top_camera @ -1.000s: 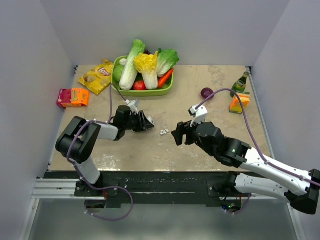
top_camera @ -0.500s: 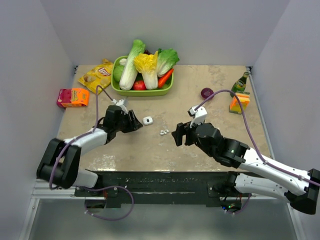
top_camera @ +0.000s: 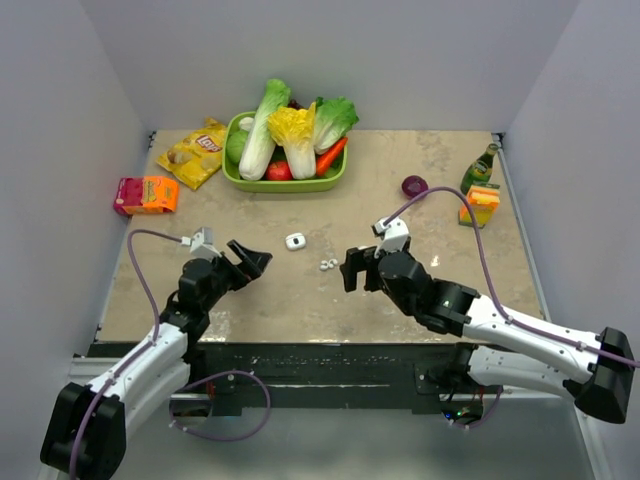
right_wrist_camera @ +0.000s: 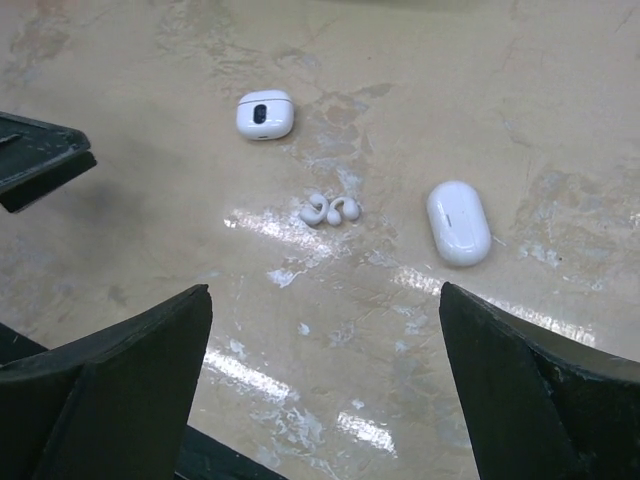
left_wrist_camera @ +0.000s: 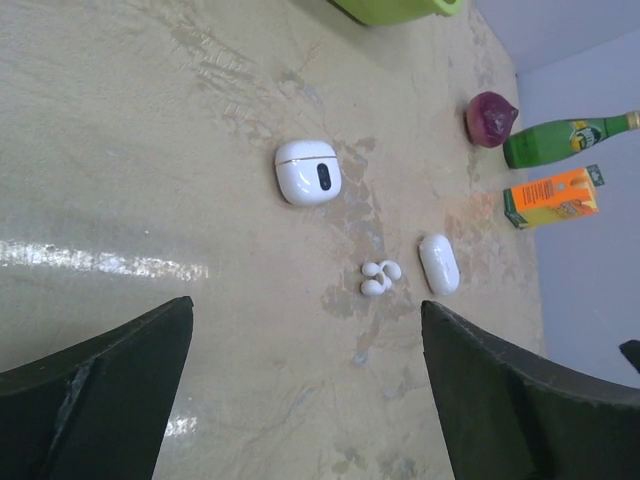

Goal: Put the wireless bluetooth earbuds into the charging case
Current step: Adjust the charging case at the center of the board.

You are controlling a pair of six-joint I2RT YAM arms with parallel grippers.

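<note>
It's a robotics lab test cell, not a home. A left arm [top_camera: 150, 352] and a right arm [top_camera: 505, 325] are bolted to an aluminium rail [top_camera: 110, 378] at the near edge of a stone-look table [top_camera: 420, 150]. Bare grey walls [top_camera: 60, 150] box it in, and purple cables [top_camera: 141, 275] loop off the arms. Staged props sit at the back: a green tray [top_camera: 331, 181] of vegetables, a chip bag [top_camera: 195, 152] and a juice carton [top_camera: 480, 205].

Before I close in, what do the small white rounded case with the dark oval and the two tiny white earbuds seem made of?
Small white rounded case: likely hard glossy plastic, smooth shell catching a highlight. Two tiny white earbuds: probably similar smooth plastic, faintly shiny; too small to be sure.
</note>
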